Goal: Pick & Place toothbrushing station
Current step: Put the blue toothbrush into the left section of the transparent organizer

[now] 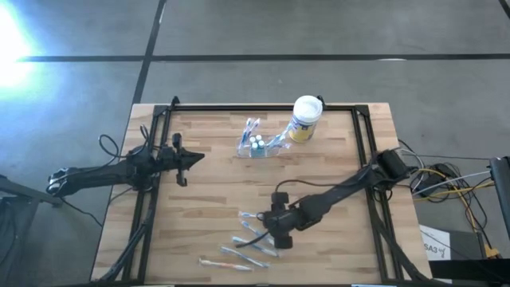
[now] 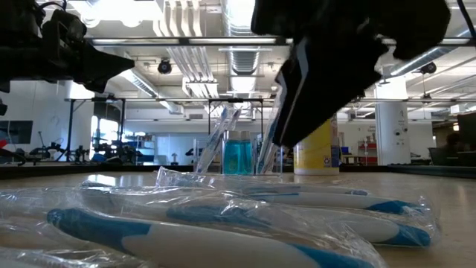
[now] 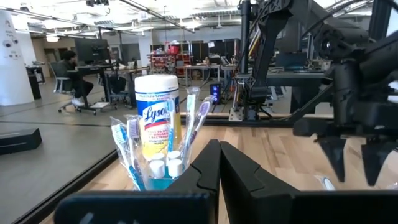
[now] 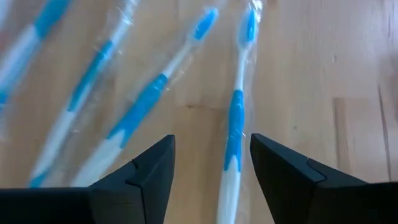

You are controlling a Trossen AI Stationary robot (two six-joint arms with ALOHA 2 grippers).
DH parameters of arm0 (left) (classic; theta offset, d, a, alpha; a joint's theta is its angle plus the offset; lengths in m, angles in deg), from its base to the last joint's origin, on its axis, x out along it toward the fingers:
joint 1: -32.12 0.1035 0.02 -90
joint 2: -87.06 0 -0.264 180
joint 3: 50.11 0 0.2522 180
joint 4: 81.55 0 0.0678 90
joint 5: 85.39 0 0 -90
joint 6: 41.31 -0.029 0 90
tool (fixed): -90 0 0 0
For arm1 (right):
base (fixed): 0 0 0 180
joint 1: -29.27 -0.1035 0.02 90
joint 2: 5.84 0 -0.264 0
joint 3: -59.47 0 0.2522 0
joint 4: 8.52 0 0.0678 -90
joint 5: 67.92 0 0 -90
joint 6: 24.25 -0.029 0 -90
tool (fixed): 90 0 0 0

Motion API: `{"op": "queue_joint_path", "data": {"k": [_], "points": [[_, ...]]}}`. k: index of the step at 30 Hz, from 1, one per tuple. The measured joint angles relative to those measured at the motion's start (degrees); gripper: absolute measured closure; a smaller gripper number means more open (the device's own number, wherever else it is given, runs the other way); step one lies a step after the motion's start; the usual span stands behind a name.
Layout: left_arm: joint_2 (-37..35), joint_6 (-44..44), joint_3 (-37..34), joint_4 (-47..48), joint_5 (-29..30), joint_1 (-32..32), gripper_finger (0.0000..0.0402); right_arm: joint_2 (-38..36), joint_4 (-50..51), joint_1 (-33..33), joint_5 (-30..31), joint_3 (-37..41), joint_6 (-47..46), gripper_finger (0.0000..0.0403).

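The clear plastic holder (image 1: 256, 145) stands on the table at the far middle, with toothbrushes and small blue bottles upright in it; it also shows in the low view (image 2: 238, 156) and in the left wrist view (image 3: 158, 169). My right gripper (image 1: 280, 231) is open above several plastic-wrapped blue-and-white toothbrushes (image 1: 249, 243) lying flat near the front edge. In the right wrist view its fingers (image 4: 211, 163) stand on either side of one wrapped toothbrush (image 4: 236, 121) without touching it. My left gripper (image 1: 190, 158) is shut and empty at the table's left, pointing toward the holder.
A white canister with a yellow label (image 1: 306, 118) stands just right of the holder at the far edge. A black frame (image 1: 239, 108) runs along the table's far and side edges. Cables (image 1: 446, 179) lie off the table's right. Bare wood lies between the holder and the wrapped toothbrushes.
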Motion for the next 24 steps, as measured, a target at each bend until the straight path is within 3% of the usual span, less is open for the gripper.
{"op": "queue_joint_path", "data": {"k": [15,19,24], "points": [[0.07,0.00,0.00,0.08,-0.18,0.00,0.0392,5.93,1.43,3.89,-1.60,-0.08,-1.63,0.0217],[0.07,-0.01,0.00,0.08,-0.20,0.00,0.0392,5.90,1.74,4.66,-4.57,-0.13,-1.31,0.0250],[0.07,-0.02,0.00,0.08,-0.20,0.00,0.0392,5.63,2.92,5.04,-5.12,-0.11,-1.26,0.0320]]}}
